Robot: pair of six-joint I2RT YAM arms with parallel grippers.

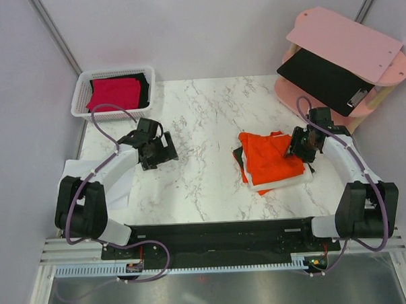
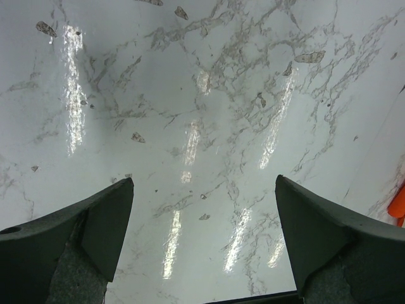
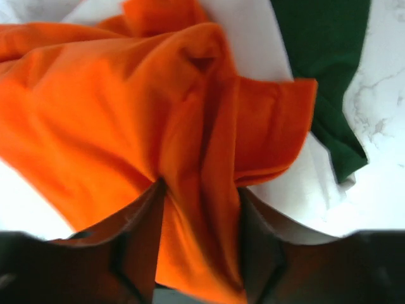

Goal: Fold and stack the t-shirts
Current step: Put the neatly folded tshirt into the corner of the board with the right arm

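On the marble worktop [image 1: 201, 118], the orange t-shirt [image 1: 267, 156] lies rumpled on a white and dark green pile [image 1: 285, 182] right of centre; a crimson t-shirt [image 1: 113, 93] and a black t-shirt [image 1: 143, 87] sit in the far-left basket [image 1: 82, 86]. The left end effector [image 2: 204, 179] hangs wide open, empty, over bare worktop. The right end effector [image 3: 201, 187] has its jaws partly apart around an orange fold; whether they grip it I cannot tell.

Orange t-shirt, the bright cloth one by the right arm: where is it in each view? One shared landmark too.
Top external: the bright orange cloth t-shirt lies right of centre on the table.
Left wrist: only an orange sliver shows at the right edge.
Right wrist: it fills most of the frame.
Shared landmark: the white marble tabletop, seen in all three views.
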